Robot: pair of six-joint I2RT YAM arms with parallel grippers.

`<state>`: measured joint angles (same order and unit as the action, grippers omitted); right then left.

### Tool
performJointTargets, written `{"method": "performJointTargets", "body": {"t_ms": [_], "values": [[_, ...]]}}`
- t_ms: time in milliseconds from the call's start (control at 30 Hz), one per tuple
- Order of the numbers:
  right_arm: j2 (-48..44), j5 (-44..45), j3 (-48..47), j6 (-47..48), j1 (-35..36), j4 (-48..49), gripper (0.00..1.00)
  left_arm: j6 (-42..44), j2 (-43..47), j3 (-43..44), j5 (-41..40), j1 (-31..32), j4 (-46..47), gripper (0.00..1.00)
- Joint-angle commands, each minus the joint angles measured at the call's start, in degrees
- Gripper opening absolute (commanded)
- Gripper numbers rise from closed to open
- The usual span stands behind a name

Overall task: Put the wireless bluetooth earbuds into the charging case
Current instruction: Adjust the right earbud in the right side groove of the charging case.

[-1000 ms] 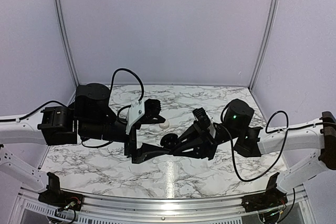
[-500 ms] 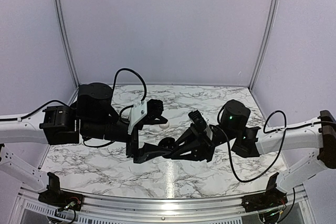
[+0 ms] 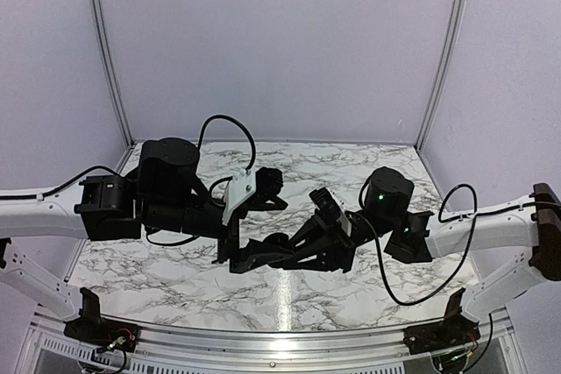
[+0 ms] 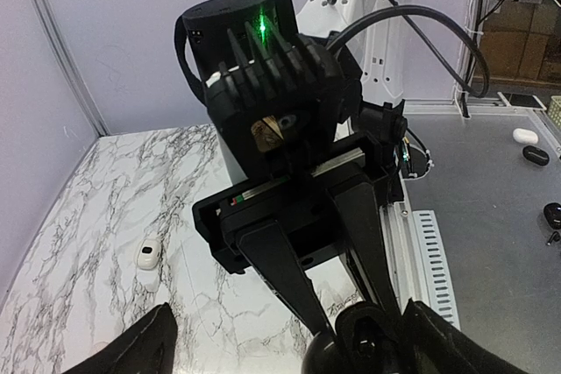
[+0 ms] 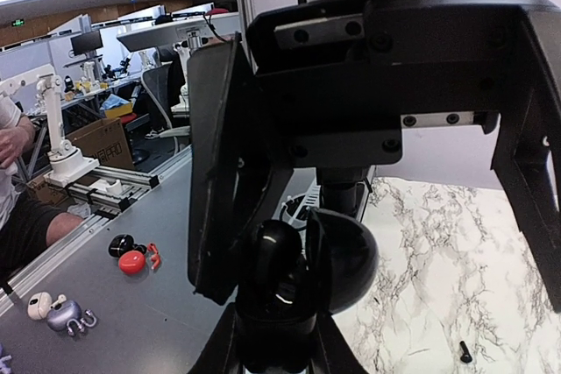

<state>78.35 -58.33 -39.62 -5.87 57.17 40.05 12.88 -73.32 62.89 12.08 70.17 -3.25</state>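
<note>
My right gripper point(image 5: 276, 343) is shut on a black round puck point(image 5: 279, 269) whose hinged lid point(image 5: 346, 256) stands open. It holds the puck above the marble table point(image 3: 175, 282), near the middle. My left gripper point(image 4: 280, 348) is open, its two fingers spread wide on either side of the puck point(image 4: 355, 352), which sits close to the right finger point(image 4: 438, 343). From above, both grippers point(image 3: 263, 232) meet around the puck point(image 3: 279, 241). One tiny black earbud point(image 5: 464, 352) lies on the marble. The charging case is the puck in my right gripper.
A small white rounded piece with a dark spot point(image 4: 148, 254) lies on the marble beyond my left gripper. The metal rail point(image 3: 280, 339) runs along the near edge. Other earbud cases point(image 4: 526, 136) and a red one point(image 5: 131, 261) lie on grey benches off the table.
My left arm has moved right, toward the right gripper, and now covers the small white piece in the top view. The right gripper has shifted slightly left with the puck.
</note>
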Motion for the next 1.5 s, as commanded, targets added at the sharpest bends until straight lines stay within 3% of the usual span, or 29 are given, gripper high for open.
{"method": "performJointTargets", "body": {"t_ms": [0, 533, 867, 1000, 1267, 1367, 1467], "values": [[0.27, -0.37, -2.91, 1.27, 1.35, -0.49, 0.0, -0.81, -1.29, 1.64, -0.78, -0.3, 1.28, 0.91], [0.32, 1.03, -2.82, 0.73, 2.05, 0.47, 0.0, -3.91, -4.67, 2.75, -2.87, -0.58, 4.54, 0.91], [-0.26, 3.66, 0.26, -5.77, -0.39, 8.43, 0.0, -4.23, -3.49, 2.89, 0.44, -0.56, 5.27, 0.92], [-2.06, 11.71, 2.16, -6.96, -2.69, 7.82, 0.0, -5.78, -0.38, 2.62, -3.82, -0.56, 5.27, 0.93], [-7.96, 31.5, 5.34, -5.25, -5.3, 3.07, 0.0, -15.03, 5.64, -0.05, -21.19, -0.94, 6.65, 0.92], [-10.15, 39.95, 6.52, -4.33, -5.31, 1.14, 0.0, -20.96, 6.76, -0.61, -24.24, -2.47, 6.06, 0.84], [-12.49, 48.08, 6.72, -2.86, -5.13, -1.63, 0.0, -27.43, 5.94, -0.1, -23.11, -3.64, 5.33, 0.66]]}}
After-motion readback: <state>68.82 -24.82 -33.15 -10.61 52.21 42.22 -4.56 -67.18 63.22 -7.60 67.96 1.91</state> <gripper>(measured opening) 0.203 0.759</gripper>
